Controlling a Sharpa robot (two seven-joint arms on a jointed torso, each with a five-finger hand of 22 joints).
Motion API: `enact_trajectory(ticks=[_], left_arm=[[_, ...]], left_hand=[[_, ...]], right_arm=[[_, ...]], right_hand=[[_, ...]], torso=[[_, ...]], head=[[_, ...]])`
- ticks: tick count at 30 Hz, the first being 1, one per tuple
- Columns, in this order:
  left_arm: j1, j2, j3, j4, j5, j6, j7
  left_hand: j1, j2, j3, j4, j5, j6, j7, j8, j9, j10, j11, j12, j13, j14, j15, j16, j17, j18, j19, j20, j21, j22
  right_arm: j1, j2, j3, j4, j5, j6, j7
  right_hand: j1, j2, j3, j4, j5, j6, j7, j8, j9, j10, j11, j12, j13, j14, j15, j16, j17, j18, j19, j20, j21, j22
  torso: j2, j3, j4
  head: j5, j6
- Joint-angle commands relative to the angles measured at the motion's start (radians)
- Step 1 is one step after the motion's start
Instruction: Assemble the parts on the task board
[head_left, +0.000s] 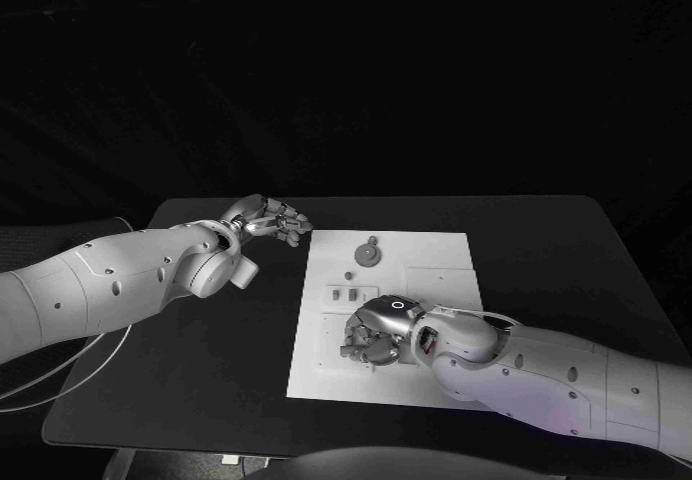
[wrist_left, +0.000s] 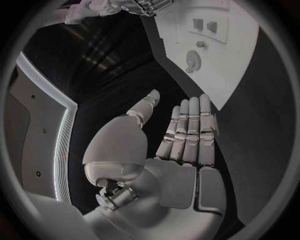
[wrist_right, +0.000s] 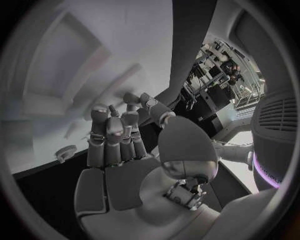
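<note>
Table (head_left: 188, 380): black top, matt, faintly grainy, no shine. Task board (head_left: 433, 260): white plate, smooth and matt like painted plastic or sheet, with shallow recesses of the same finish. Round part (head_left: 371, 255) on the board: grey, matt, edge toothed or ribbed as far as can be told. Left hand (head_left: 271, 220): silver, metallic-looking segments with a satin sheen; in the wrist view the palm (wrist_left: 181, 182) shows smooth flat pads of dull grey. Right hand (head_left: 378, 332): the same silver finish, back rounded and glossy. Both arms, as the left arm (head_left: 101, 285): white smooth shells, plastic-looking, semi-gloss.
</note>
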Motion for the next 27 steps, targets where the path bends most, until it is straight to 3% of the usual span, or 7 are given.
enact_trajectory(ticks=[1,8,14,18,21,27], left_arm=[[0.001,-0.001,0.001,0.004,-0.01,0.012,0.002],[0.001,-0.006,0.001,0.007,-0.03,0.008,-0.006],[0.001,-0.018,0.0,0.017,-0.045,0.006,-0.031],[0.001,-0.028,0.0,0.037,-0.076,0.03,-0.078],[0.001,-0.031,0.0,0.052,-0.091,0.091,-0.147],[0.001,-0.034,-0.003,0.091,-0.088,0.262,-0.292]], left_hand=[[0.002,0.003,-0.006,-0.001,-0.006,-0.006,0.003,-0.003,0.001,-0.001,0.0,-0.003,0.0,0.007,0.002,-0.004,0.001,0.018,0.007,0.004,-0.004,0.002],[-0.004,0.001,-0.006,0.0,-0.006,0.0,0.01,0.001,0.002,0.012,-0.006,0.003,0.003,0.017,-0.002,-0.002,0.005,0.019,0.015,0.001,-0.001,0.003],[-0.034,-0.004,-0.01,0.01,-0.006,0.008,0.006,0.005,0.003,0.023,-0.011,0.008,0.005,0.032,-0.008,0.0,0.01,0.019,0.029,-0.005,0.003,0.005],[-0.08,-0.007,-0.017,0.033,-0.006,0.014,0.003,0.008,0.004,0.033,-0.016,0.011,0.007,0.044,-0.014,0.001,0.014,0.021,0.039,-0.011,0.007,0.007],[-0.144,-0.005,-0.032,0.073,-0.012,0.018,0.001,0.009,0.003,0.043,-0.021,0.016,0.01,0.054,-0.02,0.002,0.017,0.023,0.046,-0.017,0.01,0.01],[-0.339,-0.001,-0.088,0.22,-0.026,0.034,-0.01,0.015,0.004,0.074,-0.04,0.033,0.023,0.087,-0.039,0.014,0.031,0.034,0.071,-0.036,0.023,0.017]], right_arm=[[0.005,-0.004,0.001,0.011,0.001,-0.022,-0.005],[0.019,-0.021,0.01,0.04,0.01,-0.041,-0.007],[0.033,-0.04,0.027,0.072,0.036,-0.045,-0.012],[0.046,-0.056,0.046,0.093,0.044,-0.044,-0.015],[0.053,-0.064,0.066,0.098,0.05,-0.045,-0.017],[0.062,-0.074,0.093,0.093,0.059,-0.047,-0.018]], right_hand=[[-0.007,-0.001,0.003,0.004,0.003,0.024,0.016,0.007,0.001,0.004,-0.004,0.0,-0.002,-0.001,-0.006,0.006,-0.001,0.02,0.006,-0.004,0.005,0.012],[-0.007,-0.003,0.005,0.004,0.005,0.025,0.016,0.007,0.001,0.005,-0.005,0.0,-0.002,0.0,-0.006,0.006,-0.002,0.02,0.007,-0.005,0.006,0.012],[-0.007,-0.003,0.007,0.004,0.005,0.025,0.016,0.007,0.001,0.005,-0.005,0.0,-0.002,0.001,-0.007,0.006,-0.002,0.02,0.008,-0.005,0.006,0.012],[-0.007,-0.003,0.007,0.004,0.006,0.025,0.016,0.007,0.001,0.005,-0.005,0.0,-0.002,0.001,-0.007,0.006,-0.002,0.02,0.008,-0.006,0.006,0.012],[-0.007,-0.003,0.007,0.003,0.006,0.025,0.016,0.007,0.001,0.005,-0.005,0.0,-0.002,0.001,-0.007,0.006,-0.002,0.02,0.008,-0.006,0.006,0.012],[-0.007,-0.004,0.008,0.003,0.006,0.025,0.016,0.006,0.001,0.006,-0.005,-0.001,-0.002,0.001,-0.007,0.006,-0.002,0.02,0.008,-0.006,0.006,0.012]], torso=[[0.0,0.0002,0.0002],[0.0,0.0,0.0002],[0.0,0.0002,-0.0005],[0.0,-0.0005,-0.0011],[-0.001,-0.0014,-0.0017],[-0.001,-0.0009,0.0001]], head=[[-0.001,0.002],[-0.002,0.004],[-0.002,0.007],[-0.005,0.013],[-0.009,0.025],[-0.015,0.05]])
